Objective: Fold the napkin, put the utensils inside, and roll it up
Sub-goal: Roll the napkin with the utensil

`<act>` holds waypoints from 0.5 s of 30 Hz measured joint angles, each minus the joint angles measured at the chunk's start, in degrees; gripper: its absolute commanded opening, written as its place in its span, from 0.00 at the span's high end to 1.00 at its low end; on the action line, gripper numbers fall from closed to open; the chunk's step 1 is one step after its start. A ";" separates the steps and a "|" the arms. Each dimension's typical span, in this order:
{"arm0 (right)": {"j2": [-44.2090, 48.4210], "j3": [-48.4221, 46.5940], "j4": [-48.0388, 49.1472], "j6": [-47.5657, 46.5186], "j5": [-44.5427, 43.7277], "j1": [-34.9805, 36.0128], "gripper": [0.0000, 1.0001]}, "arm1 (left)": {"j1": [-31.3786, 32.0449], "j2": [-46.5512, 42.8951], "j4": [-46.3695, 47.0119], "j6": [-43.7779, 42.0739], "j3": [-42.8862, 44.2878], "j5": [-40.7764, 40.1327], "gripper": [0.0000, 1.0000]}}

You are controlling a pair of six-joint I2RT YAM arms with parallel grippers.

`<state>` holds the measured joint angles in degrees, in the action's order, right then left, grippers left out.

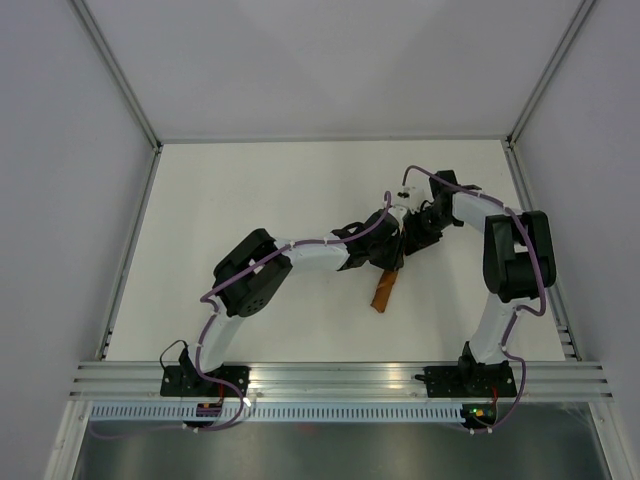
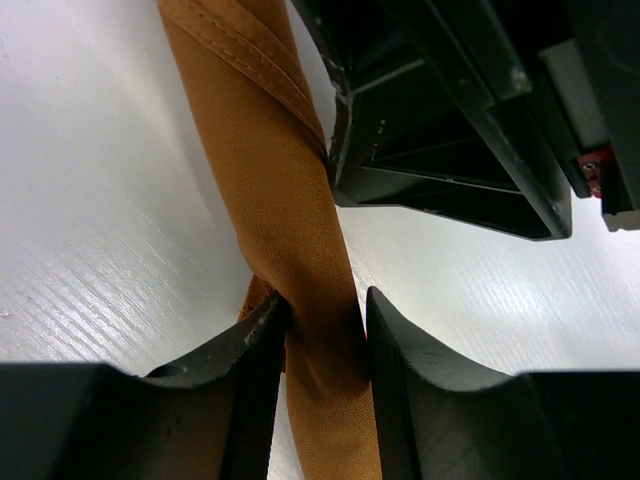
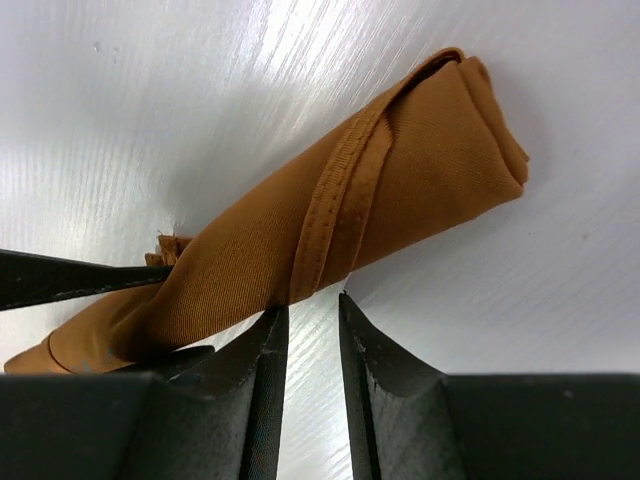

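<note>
1. The napkin (image 1: 384, 292) lies rolled into a slim tube on the white surface (image 1: 250, 200), right of centre, between the 2 arms. No utensils show, so we cannot tell whether they sit inside.
2. The left hand (image 2: 325, 305) is clamped across the roll, 1 finger on each side.
3. The right hand (image 3: 305, 310) has its fingers almost together with nothing between them, the tips just beside the roll.
4. We judge the cloth soft, light and limp, and its hemmed outer flap may spring loose.
5. We judge the best hold to be across the roll's middle, over that hem, pinching all layers.
</note>
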<state>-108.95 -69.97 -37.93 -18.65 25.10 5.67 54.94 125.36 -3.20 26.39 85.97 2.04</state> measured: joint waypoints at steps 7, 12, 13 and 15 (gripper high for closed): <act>-1.66 -2.54 -0.20 0.31 -0.83 0.90 0.67 | -0.02 0.00 0.22 1.01 0.00 0.02 0.55; -2.58 -4.02 -0.20 0.46 -1.88 2.01 0.67 | -0.15 0.02 0.33 1.64 0.00 0.07 0.55; -2.67 -4.24 -0.15 0.48 -2.12 2.32 0.67 | -0.22 0.02 0.31 1.75 0.00 0.11 0.55; -2.75 -4.50 -0.15 0.50 -2.80 2.84 0.67 | -0.31 0.02 0.28 1.95 0.00 0.22 0.55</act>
<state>-111.70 -74.48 -38.09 -18.15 22.31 8.51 54.63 125.38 -2.92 28.34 85.97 2.26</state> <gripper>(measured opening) 0.328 0.449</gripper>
